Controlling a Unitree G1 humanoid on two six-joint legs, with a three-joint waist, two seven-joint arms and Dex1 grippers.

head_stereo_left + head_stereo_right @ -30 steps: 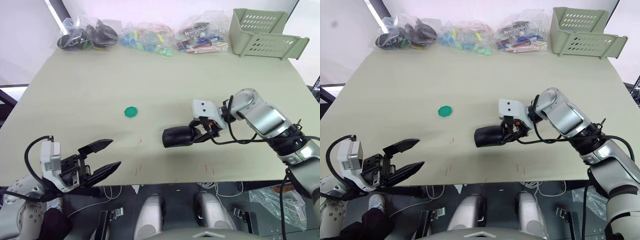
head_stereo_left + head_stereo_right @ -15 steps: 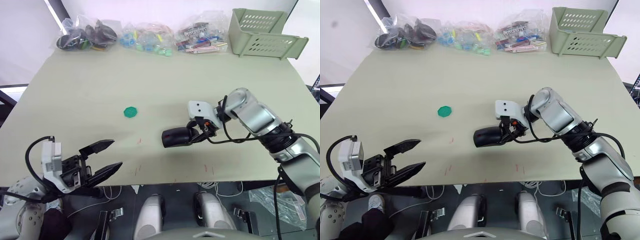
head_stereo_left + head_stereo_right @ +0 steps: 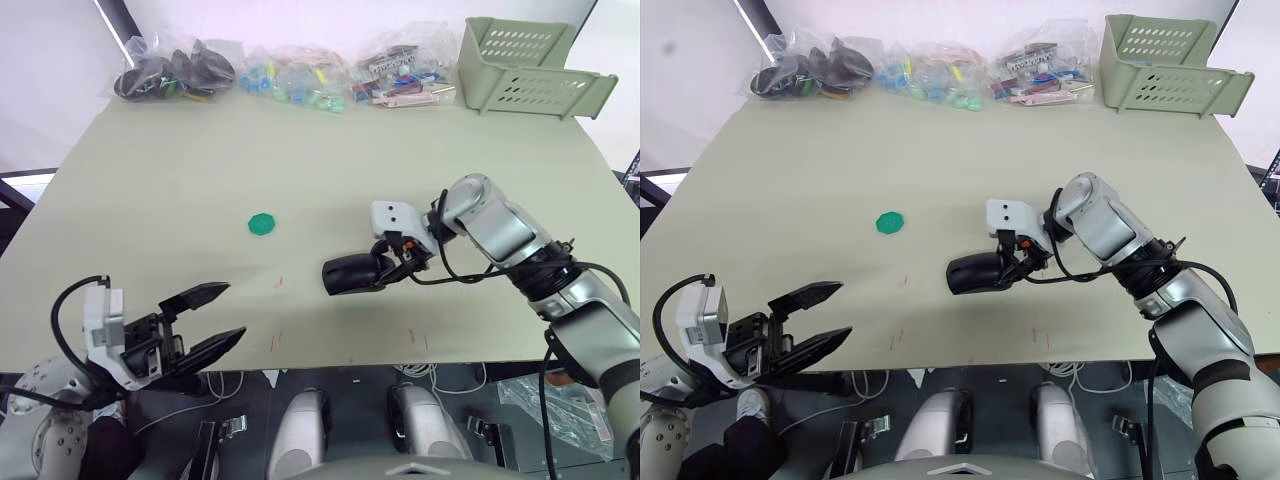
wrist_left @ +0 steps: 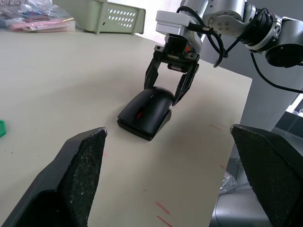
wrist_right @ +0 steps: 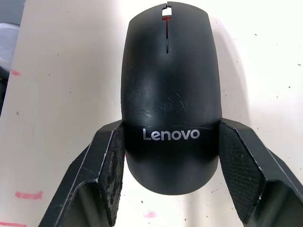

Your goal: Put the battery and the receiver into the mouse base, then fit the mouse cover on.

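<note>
Two grippers are at work. Nearest you, at seven o'clock off the table edge, your left gripper (image 3: 205,318) hovers with fingers spread, holding nothing, likely waiting. At table centre, toward three o'clock, your right gripper (image 5: 168,172) straddles the rear of the glossy black oval mouse cover (image 5: 169,90); its fingers touch both flanks, apparently pressing it onto the mouse base beneath. A small green round disc (image 3: 261,223) lies apart at eleven o'clock.

head stereo: down over table (image 3: 180,200) | wrists: close, share mouse cover (image 5: 170,94)
</note>
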